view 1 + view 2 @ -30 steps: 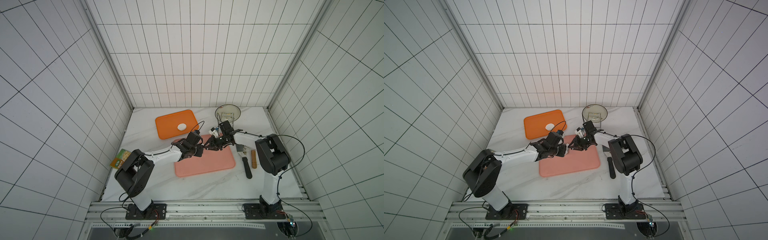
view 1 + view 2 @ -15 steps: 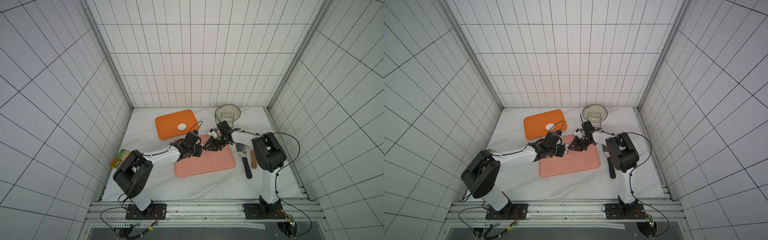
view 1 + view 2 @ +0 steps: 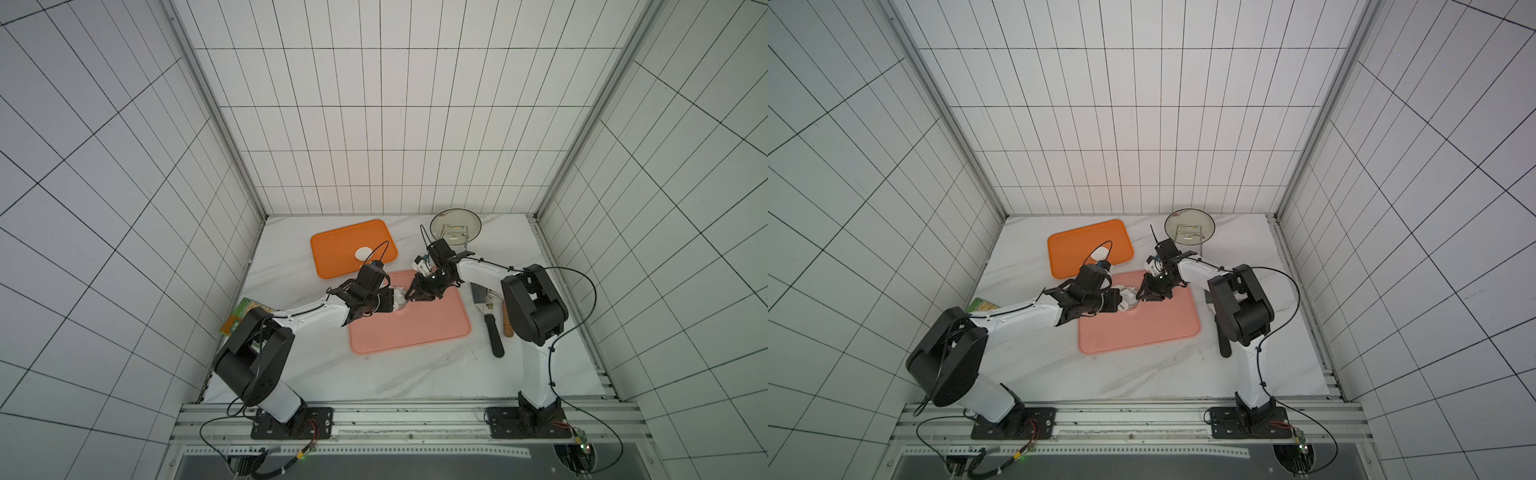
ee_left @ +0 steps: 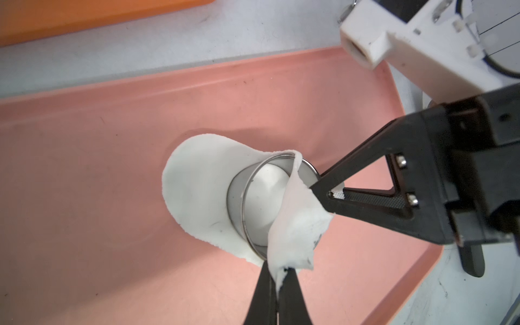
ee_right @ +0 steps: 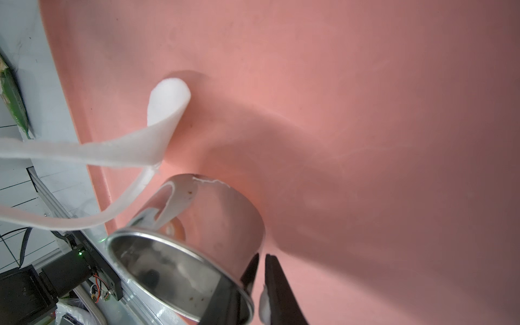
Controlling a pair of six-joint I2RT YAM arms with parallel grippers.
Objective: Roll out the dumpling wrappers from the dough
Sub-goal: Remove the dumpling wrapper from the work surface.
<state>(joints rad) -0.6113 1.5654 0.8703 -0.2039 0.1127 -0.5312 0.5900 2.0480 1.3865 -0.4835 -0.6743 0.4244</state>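
The dough (image 4: 197, 180) is a flattened white sheet on the pink mat (image 3: 415, 328). It lies around a small steel ring (image 4: 239, 197), and one ragged flap is lifted over the ring's rim. My left gripper (image 4: 278, 278) is shut on that flap's edge. My right gripper (image 5: 260, 261) is closing on the ring's (image 5: 219, 213) wall, and a lump of dough sticks to one finger. A dough strip (image 5: 112, 152) arches off the mat beside the tilted ring. In both top views the grippers (image 3: 397, 302) (image 3: 409, 297) meet near the mat's middle. One dumpling wrapper (image 3: 364, 252) lies on the orange tray (image 3: 332, 259).
A glass lid on a wire stand (image 3: 455, 224) stands at the back right. To the right of the mat are a black-handled scraper (image 3: 494, 332) and a wooden rolling pin (image 3: 506, 320). A green packet (image 3: 245, 316) lies at the left edge, beside my left arm.
The right gripper's jaws have drawn slightly closer on the ring. The left gripper has edged a little to the left over the mat. The left gripper still pinches the dough.
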